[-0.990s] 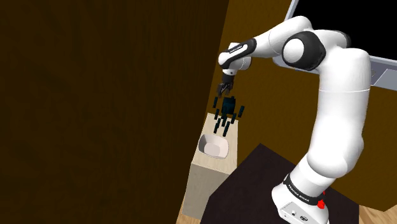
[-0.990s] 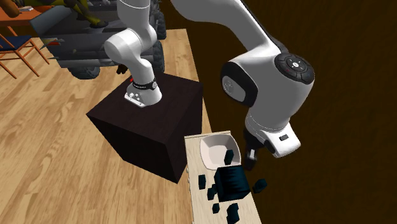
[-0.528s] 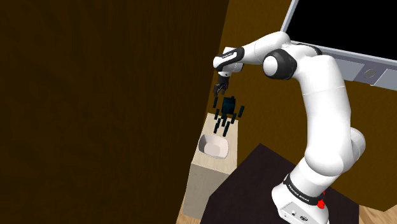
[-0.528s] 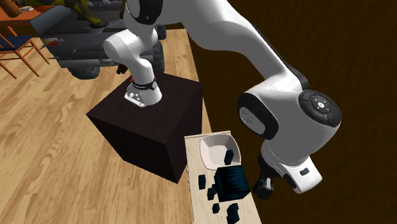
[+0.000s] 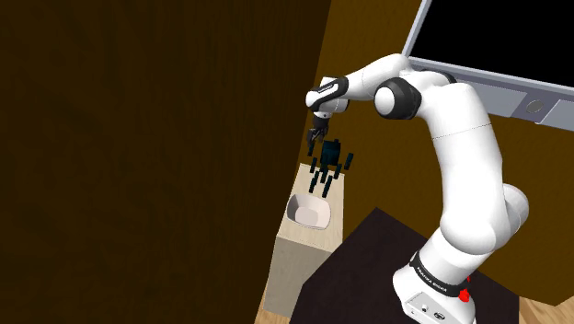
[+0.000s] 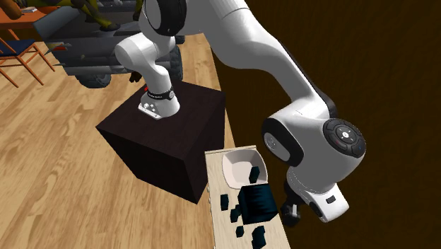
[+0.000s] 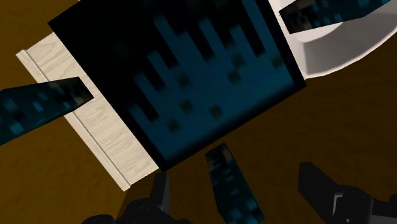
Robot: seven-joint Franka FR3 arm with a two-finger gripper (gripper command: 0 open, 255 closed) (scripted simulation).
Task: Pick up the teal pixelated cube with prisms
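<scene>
Black gripper [image 7: 234, 173], its 2 fingers apart, hovers just beside the dark teal pixelated cube [image 7: 191, 83] on a pale table [image 7: 95, 137], near a white bowl [image 7: 337, 44].

Home, I'd say a living room: plank wood floor [image 6: 63, 184] around my stand [image 6: 169, 138], 1 orange chair [image 6: 15, 48] well beyond it, grey-framed black screen [image 5: 501, 37] above it, brown walls [image 5: 138, 138].
</scene>
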